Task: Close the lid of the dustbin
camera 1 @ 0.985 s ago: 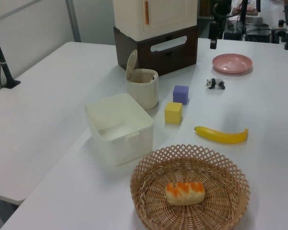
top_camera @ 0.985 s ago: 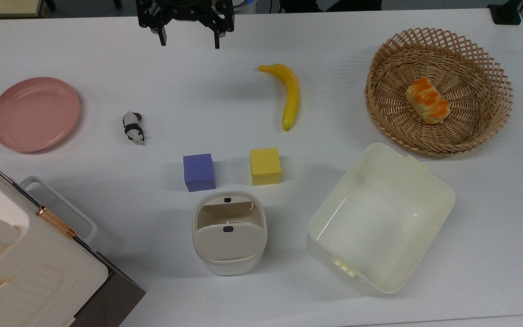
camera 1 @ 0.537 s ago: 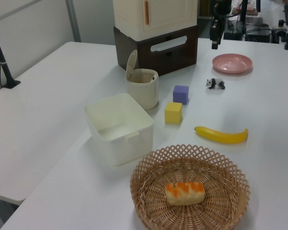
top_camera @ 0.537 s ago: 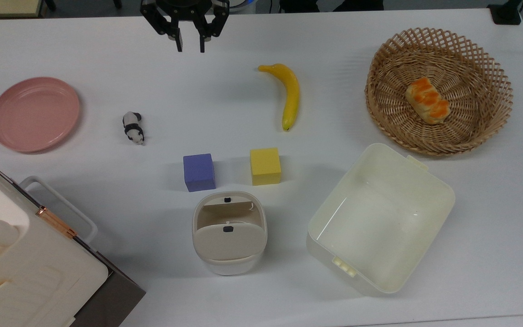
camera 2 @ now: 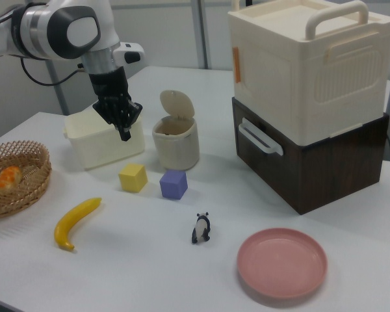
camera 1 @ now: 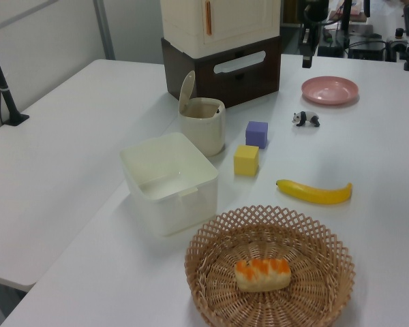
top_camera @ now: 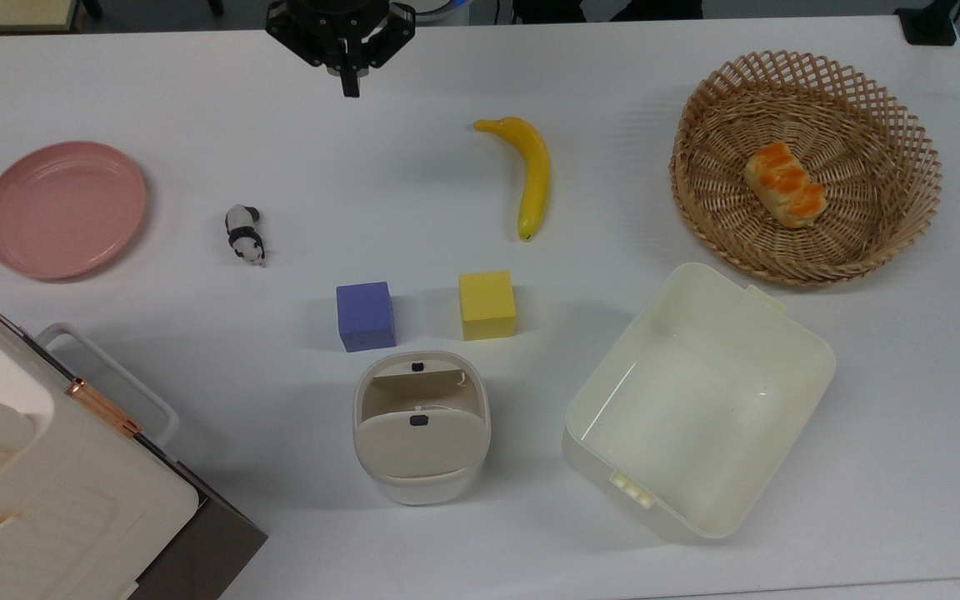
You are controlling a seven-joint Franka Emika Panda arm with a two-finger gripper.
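The black two-finger tool (top_camera: 350, 83) hangs above the white table (top_camera: 197, 108) with its fingers pressed together, carrying nothing; a closed tip probably suits pushing a flap better than gripping it. The small off-white rounded-square plastic dustbin (top_camera: 422, 479) stands well apart from the tool, beyond the purple foam cube (top_camera: 365, 316) and yellow foam cube (top_camera: 487, 305) in the top view. Its flat beige-grey hinged lid (camera 2: 176, 104) stands upright on the bin's side away from the tool, leaving the mouth open, so closing has not begun.
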